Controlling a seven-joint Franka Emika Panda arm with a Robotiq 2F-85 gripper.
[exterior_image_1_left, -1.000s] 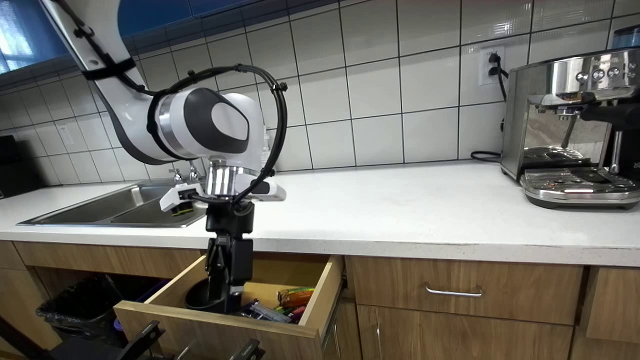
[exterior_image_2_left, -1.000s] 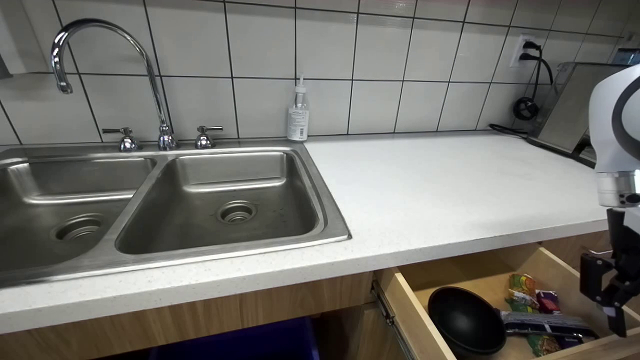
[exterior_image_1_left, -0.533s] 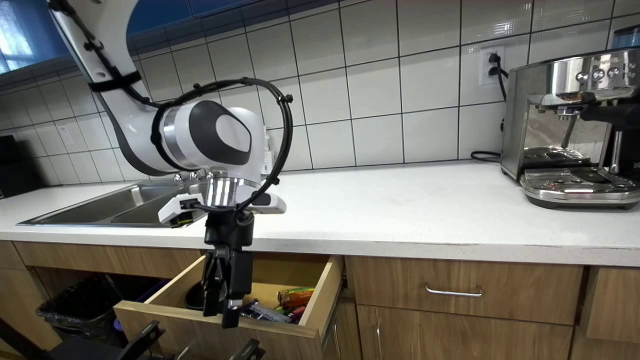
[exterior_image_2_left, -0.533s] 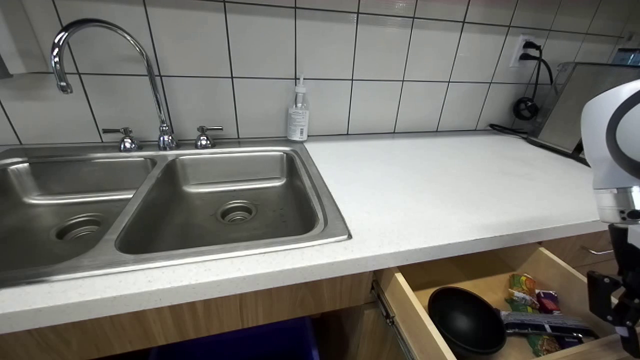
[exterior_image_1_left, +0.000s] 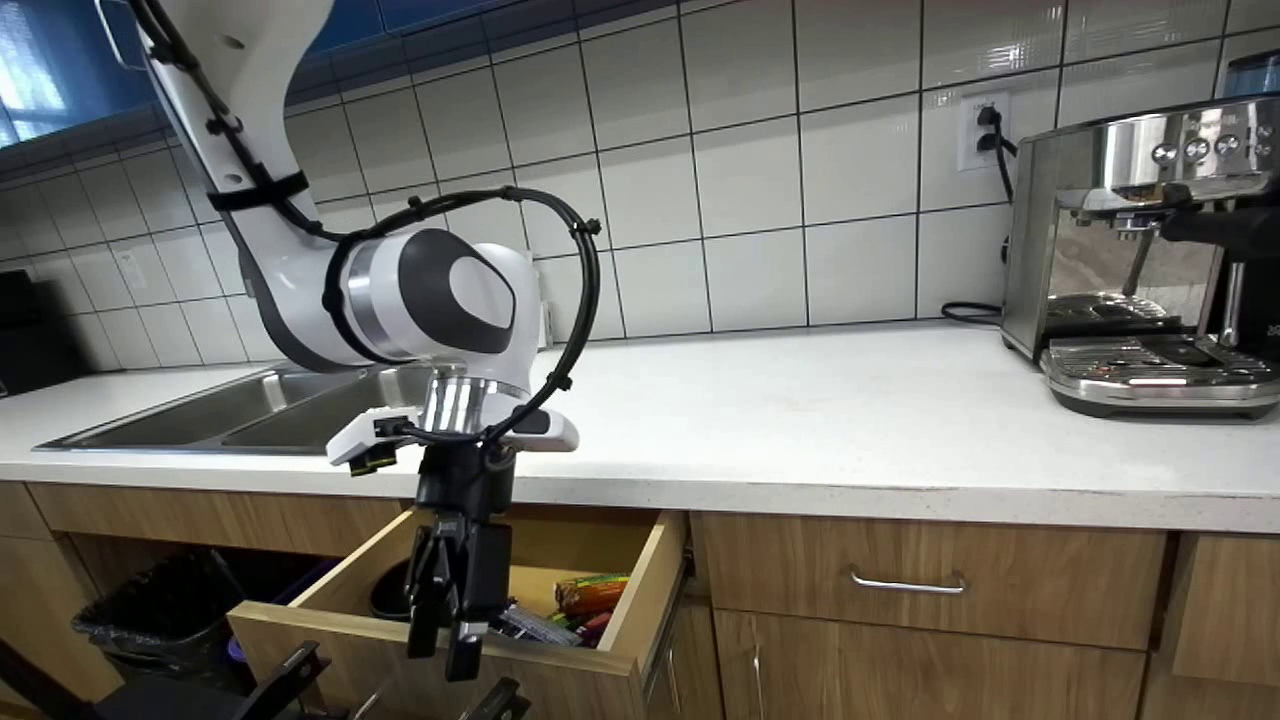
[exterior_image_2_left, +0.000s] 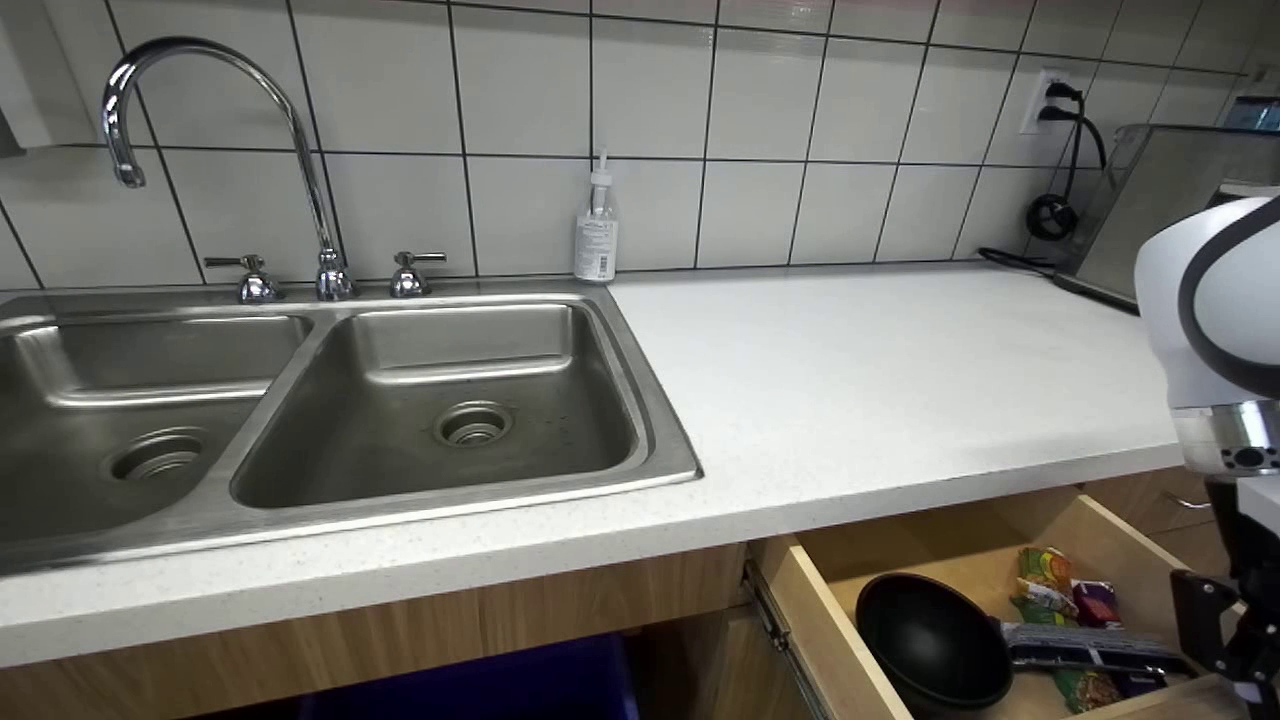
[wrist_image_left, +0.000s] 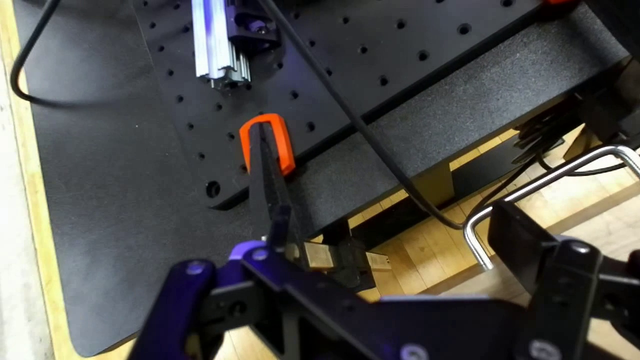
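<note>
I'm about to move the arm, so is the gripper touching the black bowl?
Apart: in an exterior view, the gripper and the black bowl stand clear of each other, with part of the drawer showing between them.

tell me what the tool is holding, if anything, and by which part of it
Nothing is held: the tool stands open, its fingers apart with nothing gripped between them. In the wrist view a silver handle shows near one finger, ungripped.

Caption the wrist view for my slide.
Open, empty jaws near a metal handle, with an orange-tipped clamp on a perforated board.
</note>
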